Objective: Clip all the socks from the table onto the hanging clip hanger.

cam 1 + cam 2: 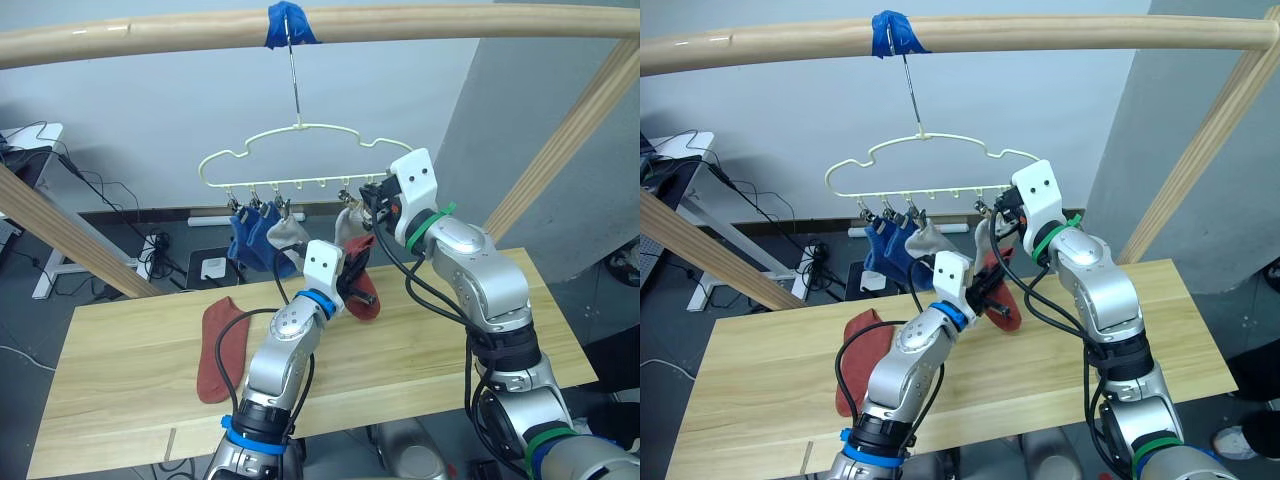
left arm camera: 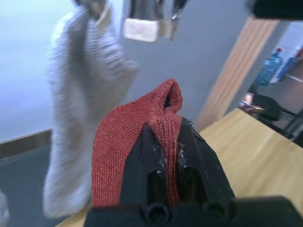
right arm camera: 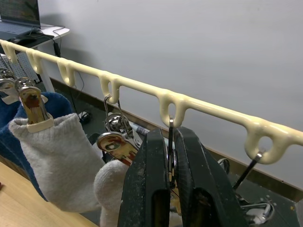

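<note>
The pale yellow clip hanger (image 1: 300, 150) hangs by its hook from the pole. Two blue socks (image 1: 250, 236) and a grey sock (image 1: 289, 234) are clipped at its left. A second grey sock (image 1: 347, 226) hangs further right. My left gripper (image 2: 163, 127) is shut on a rust-red sock (image 2: 118, 151), held up off the table just below the clips (image 2: 141, 27). My right gripper (image 3: 169, 135) is shut on a metal clip (image 3: 118, 144) under the hanger's bar (image 3: 142, 87). Another rust-red sock (image 1: 222, 346) lies flat on the table (image 1: 450, 350), left of my left arm.
A thick wooden pole (image 1: 450, 22) with blue tape (image 1: 287, 24) runs overhead, and slanted wooden beams (image 1: 572, 128) stand at both sides. Cables and a power strip (image 1: 150, 250) lie on the floor behind the table. A white desk (image 1: 30, 140) is at the far left.
</note>
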Controlling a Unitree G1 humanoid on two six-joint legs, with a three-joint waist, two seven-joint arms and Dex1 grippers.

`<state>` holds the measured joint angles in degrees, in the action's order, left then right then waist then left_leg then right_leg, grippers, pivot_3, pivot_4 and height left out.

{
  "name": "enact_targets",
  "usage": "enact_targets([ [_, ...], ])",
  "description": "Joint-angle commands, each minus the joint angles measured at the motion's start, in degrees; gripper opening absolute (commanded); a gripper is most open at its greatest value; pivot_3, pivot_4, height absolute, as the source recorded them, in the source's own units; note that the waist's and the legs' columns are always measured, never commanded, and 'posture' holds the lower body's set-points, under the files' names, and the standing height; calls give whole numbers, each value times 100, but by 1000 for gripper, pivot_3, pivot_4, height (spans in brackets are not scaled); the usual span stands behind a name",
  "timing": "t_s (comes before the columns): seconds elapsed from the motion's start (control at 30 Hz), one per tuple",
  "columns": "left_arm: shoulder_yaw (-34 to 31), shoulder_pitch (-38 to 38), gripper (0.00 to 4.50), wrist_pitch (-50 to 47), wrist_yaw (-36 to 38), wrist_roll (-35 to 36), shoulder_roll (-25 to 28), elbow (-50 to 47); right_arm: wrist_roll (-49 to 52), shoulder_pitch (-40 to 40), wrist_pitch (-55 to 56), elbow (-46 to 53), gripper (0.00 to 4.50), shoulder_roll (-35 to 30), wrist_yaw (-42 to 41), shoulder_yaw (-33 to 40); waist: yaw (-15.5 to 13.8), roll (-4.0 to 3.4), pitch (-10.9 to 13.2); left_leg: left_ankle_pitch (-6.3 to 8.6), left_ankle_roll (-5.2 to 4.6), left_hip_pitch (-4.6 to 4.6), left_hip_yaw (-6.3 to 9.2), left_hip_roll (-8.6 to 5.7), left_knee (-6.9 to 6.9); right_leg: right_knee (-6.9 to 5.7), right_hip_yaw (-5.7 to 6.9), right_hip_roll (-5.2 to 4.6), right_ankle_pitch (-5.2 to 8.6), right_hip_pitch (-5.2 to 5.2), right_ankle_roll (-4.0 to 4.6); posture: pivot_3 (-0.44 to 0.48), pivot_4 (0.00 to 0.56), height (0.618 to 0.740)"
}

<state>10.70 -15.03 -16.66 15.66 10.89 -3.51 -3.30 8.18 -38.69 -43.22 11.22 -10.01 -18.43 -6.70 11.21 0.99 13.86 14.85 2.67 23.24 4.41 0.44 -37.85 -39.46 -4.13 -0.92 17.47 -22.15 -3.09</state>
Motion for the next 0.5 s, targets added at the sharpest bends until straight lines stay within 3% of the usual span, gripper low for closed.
enact_targets([
  [0.03, 27, -87, 44, 182, -141, 87, -349, -111, 78, -97, -11, 310, 0, 33, 41, 91, -2, 0, 0, 0, 0, 2, 1, 0, 0, 2, 0, 0, 0, 0, -1, -267, 234, 740],
  [0.5, 98, -272, 44, 292, -500, 368, -497, -167, 93, -68, -90, 333, 0, 82, 76, 78, -1, 0, 0, 0, 0, 4, 1, 0, 0, 8, 1, 0, -1, 0, -2, -269, 228, 740],
])
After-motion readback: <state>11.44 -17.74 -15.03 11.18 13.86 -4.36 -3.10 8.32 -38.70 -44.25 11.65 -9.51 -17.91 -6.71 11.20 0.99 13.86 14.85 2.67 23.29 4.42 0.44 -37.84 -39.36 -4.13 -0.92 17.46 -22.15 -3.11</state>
